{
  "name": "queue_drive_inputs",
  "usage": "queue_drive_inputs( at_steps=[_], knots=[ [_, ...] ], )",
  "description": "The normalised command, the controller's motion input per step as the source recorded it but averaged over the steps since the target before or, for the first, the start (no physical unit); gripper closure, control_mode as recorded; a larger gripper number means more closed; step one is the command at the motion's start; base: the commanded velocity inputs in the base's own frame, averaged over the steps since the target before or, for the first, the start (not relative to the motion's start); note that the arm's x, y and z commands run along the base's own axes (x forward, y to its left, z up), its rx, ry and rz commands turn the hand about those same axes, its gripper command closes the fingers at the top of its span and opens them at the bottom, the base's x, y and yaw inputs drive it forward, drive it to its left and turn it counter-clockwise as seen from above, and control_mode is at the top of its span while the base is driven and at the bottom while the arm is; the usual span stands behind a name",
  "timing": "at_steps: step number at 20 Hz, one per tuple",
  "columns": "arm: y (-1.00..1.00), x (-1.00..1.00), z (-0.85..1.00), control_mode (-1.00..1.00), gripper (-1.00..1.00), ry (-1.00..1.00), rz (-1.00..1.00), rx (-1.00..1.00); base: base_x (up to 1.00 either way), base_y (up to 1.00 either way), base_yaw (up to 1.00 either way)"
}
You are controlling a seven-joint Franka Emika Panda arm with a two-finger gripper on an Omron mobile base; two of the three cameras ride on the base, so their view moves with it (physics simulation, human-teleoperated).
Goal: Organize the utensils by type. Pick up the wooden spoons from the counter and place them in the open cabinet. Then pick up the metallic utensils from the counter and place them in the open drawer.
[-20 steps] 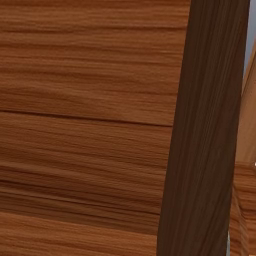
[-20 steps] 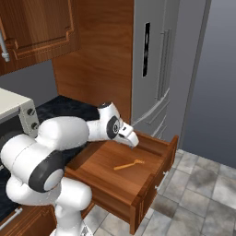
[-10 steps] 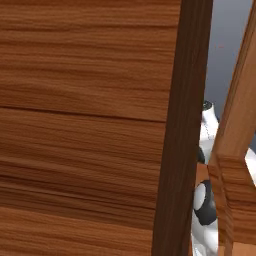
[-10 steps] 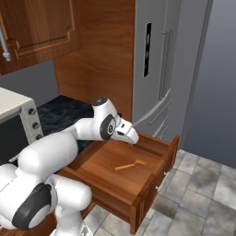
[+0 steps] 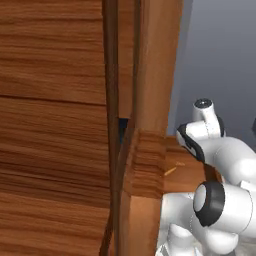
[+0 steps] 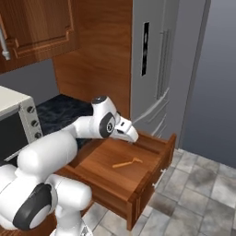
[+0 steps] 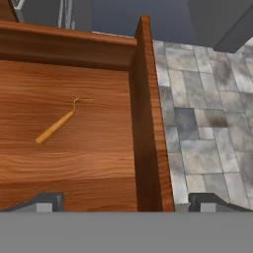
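The open drawer (image 6: 146, 180) juts out over the tiled floor. On its wooden bottom lies one small utensil (image 6: 127, 162) with a tan handle and a thin metal head. The hand view has the same utensil (image 7: 62, 122) left of the drawer's side wall (image 7: 146, 123), and the left base view catches it (image 5: 170, 171) too. My gripper (image 6: 132, 135) hangs open above the drawer's back part, and nothing sits between its fingertips (image 7: 129, 203). It is well apart from the utensil. The wooden spoons are out of view.
A steel fridge (image 6: 156, 69) stands right behind the drawer. A microwave (image 6: 14, 126) and a dark counter (image 6: 62, 113) lie to the left, under a closed upper cabinet (image 6: 41, 27). A wooden door panel (image 5: 50, 125) looms close at the left. Grey floor tiles (image 6: 198, 184) spread to the right.
The left base view has shifted, but the right one looks much the same. The arm still reaches out over the drawer. The gripper stays open over the drawer, and the utensil lies where it was.
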Motion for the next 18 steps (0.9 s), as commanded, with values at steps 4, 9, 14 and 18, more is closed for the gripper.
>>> queue_drive_inputs(
  at_steps=[4, 9, 14, 18],
  knots=[
    [0.00, 0.00, 0.00, 1.00, -1.00, 0.00, 0.00, 0.00, -0.57, -0.47, -0.09],
    [0.00, 0.00, 0.00, 1.00, -1.00, 0.00, 0.00, 0.00, -0.64, -0.50, -0.19],
    [0.00, 0.00, 0.00, 1.00, -1.00, 0.00, 0.00, 0.00, -0.48, -0.64, -0.26],
    [0.00, 0.00, 0.00, 1.00, -1.00, 0.00, 0.00, 0.00, 0.03, -0.49, -0.70]
  ],
)
